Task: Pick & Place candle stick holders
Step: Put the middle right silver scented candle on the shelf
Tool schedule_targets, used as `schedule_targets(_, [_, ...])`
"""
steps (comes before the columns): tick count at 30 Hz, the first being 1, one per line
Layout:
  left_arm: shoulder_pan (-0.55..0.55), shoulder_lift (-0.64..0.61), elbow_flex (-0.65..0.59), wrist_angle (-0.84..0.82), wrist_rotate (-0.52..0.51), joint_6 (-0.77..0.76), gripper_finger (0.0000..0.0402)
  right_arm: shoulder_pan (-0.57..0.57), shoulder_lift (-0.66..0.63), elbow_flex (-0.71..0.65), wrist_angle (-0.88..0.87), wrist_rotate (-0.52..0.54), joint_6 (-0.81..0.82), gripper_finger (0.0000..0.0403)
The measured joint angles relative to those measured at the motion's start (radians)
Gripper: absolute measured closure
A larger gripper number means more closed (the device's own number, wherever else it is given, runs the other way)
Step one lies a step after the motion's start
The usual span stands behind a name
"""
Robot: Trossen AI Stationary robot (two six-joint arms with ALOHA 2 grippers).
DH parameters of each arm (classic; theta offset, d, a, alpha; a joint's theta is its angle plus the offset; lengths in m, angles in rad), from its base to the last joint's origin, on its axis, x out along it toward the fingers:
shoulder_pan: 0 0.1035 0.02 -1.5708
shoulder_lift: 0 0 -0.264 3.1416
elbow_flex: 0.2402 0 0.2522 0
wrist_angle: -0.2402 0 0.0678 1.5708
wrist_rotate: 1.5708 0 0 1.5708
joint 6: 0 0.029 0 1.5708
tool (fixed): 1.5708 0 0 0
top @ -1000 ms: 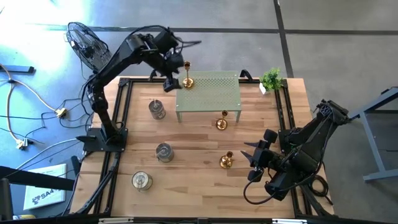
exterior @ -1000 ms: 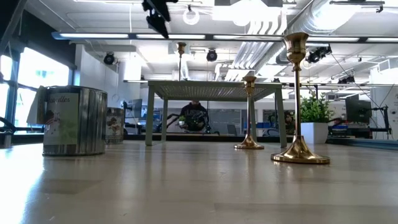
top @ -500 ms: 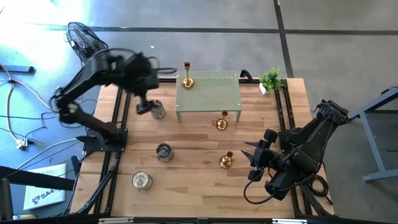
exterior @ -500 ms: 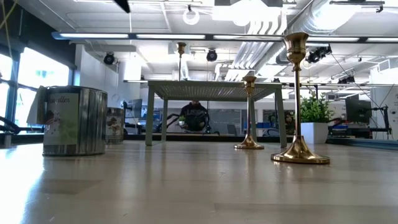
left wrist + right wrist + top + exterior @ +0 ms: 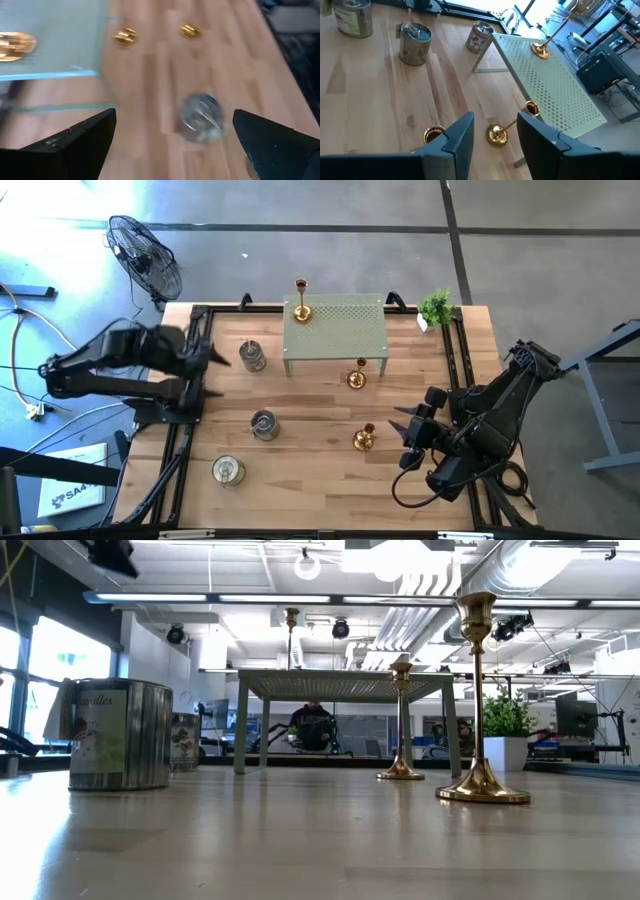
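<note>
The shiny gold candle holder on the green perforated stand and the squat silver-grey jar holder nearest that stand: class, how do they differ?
The gold candle holder is slender with a round base; the silver-grey jar holder is squat and cylindrical. The gold one stands raised on the green perforated stand; the jar sits on the wooden table. Both stand upright.

Pale planked wooden tabletop [image 5: 320, 470] — matt; polished gold metal candlesticks [image 5: 363, 439]; dull silver tins [image 5: 264, 424]; perforated pale-green metal stand [image 5: 336, 330].

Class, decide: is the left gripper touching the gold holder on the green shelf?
Apart. The high view shows the left gripper at the table's left edge, bare wood and a silver jar between it and the gold holder.
</note>
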Motion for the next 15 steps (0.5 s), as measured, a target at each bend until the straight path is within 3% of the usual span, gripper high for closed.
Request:
schedule_targets(4, [-0.041,-0.099,-0.134,0.036,0.195,0.096,0.0007,0.000,0.000,0.000,0.000,0.023,0.000,0.0258])
schedule_targets(6, [-0.055,-0.124,-0.170,0.055,0.229,0.086,0.0007,0.000,0.000,0.000,0.000,0.038,0.000,0.0258])
schedule_targets(15, [-0.059,-0.065,-0.229,0.218,0.106,-0.119,0.0007,-0.001,0.000,0.000,0.000,0.071,0.000,0.0258])
